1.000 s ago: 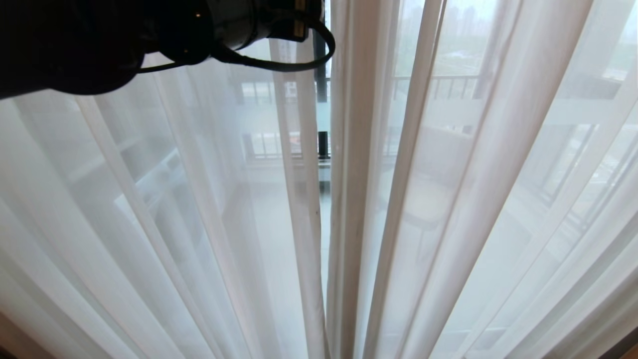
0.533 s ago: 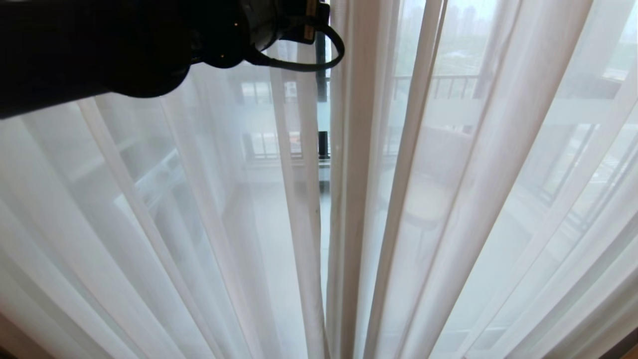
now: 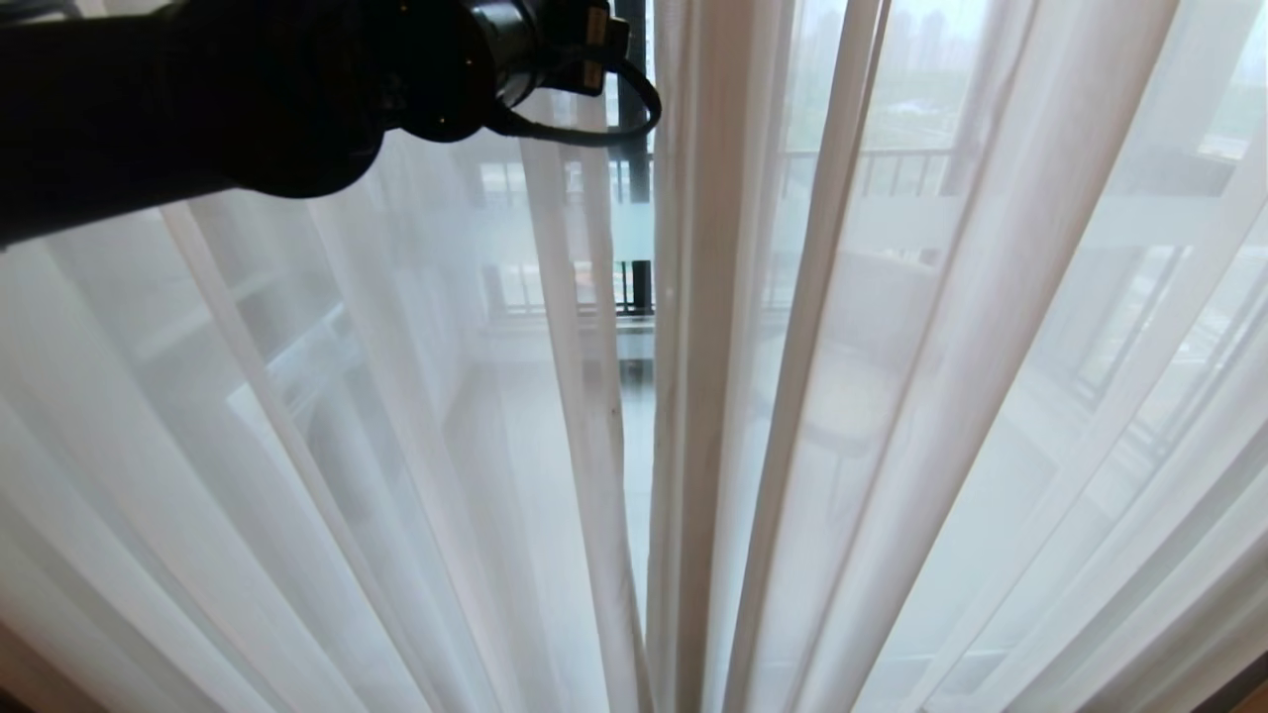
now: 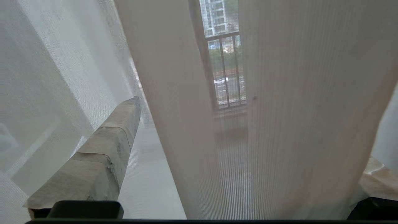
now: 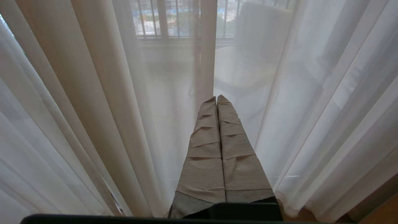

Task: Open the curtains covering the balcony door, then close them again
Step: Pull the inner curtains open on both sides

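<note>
Spread wide, the left gripper [image 4: 245, 174], with one tape-wrapped beige finger [image 4: 105, 146] on the outer side of a fold and the other barely showing at the frame edge, the inner hem of the left-hand thin white see-through sheer curtain [image 4: 279, 118] hanging between them, not yet clamped. Reaching in high from the left in the head view, the dark left arm [image 3: 248, 99], a looped black cable [image 3: 604, 129] trailing off its wrist just beside the narrow gap where the two sheer panels meet. Pressed flat together on nothing, the right gripper [image 5: 217, 102], its two tape-wrapped fingers [image 5: 211, 149] low and close before the drawn sheers. Drawn almost fully across, the pleated white sheers [image 3: 941, 396], left and right panels near touching at centre. Visible through that slit, far behind, the black-framed glass balcony door [image 3: 634, 178] with its frosted white band, and a barred railing [image 3: 872, 168] beyond. No containers in view.
</note>
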You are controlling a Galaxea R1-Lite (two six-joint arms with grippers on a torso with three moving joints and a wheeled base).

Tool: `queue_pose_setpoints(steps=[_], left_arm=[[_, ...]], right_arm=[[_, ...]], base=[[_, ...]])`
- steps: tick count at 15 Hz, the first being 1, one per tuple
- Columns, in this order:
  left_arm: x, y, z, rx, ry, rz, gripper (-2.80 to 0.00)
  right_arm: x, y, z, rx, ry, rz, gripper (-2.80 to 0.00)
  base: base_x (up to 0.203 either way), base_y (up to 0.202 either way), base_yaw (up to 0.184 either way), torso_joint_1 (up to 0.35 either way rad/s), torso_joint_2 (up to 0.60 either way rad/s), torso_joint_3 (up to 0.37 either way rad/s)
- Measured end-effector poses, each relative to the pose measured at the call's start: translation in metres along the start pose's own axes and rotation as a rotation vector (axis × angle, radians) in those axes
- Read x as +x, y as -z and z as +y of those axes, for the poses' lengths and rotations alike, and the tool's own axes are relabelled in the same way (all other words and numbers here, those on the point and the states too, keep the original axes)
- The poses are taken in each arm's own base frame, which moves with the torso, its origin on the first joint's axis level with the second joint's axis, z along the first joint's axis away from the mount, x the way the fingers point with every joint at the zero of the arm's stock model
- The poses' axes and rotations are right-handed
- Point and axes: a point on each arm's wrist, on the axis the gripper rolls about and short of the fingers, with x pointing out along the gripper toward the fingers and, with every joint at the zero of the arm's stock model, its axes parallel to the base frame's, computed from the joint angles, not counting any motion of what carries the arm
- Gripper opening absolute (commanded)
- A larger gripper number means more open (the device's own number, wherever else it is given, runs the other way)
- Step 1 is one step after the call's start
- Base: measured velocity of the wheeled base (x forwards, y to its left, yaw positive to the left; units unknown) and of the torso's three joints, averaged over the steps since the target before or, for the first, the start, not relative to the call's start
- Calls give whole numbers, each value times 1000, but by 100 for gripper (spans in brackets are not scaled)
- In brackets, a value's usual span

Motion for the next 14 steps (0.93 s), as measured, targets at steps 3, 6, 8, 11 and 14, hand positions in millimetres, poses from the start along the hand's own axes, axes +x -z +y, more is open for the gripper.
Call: queue_pose_setpoints(steps=[3,6,8,11,14], left_arm=[[4,0,5,-6,-20,-19,-280],[7,1,7,-14,-35,-34,-280],[8,1,10,-17,-47,-41,-280],[6,-4,18,-24,-95,-42,-280],[2,-9,28,-30,-156,-39,-280]], right_arm=[[0,0,0,0,0,0,-280],[0,0,0,0,0,0,-280],[0,0,0,0,0,0,-280],[0,0,0,0,0,0,-280],[0,0,0,0,0,0,-280]], base=[[0,0,0,0,0,0],[0,0,0,0,0,0],[0,0,0,0,0,0],[0,0,0,0,0,0],[0,0,0,0,0,0]])
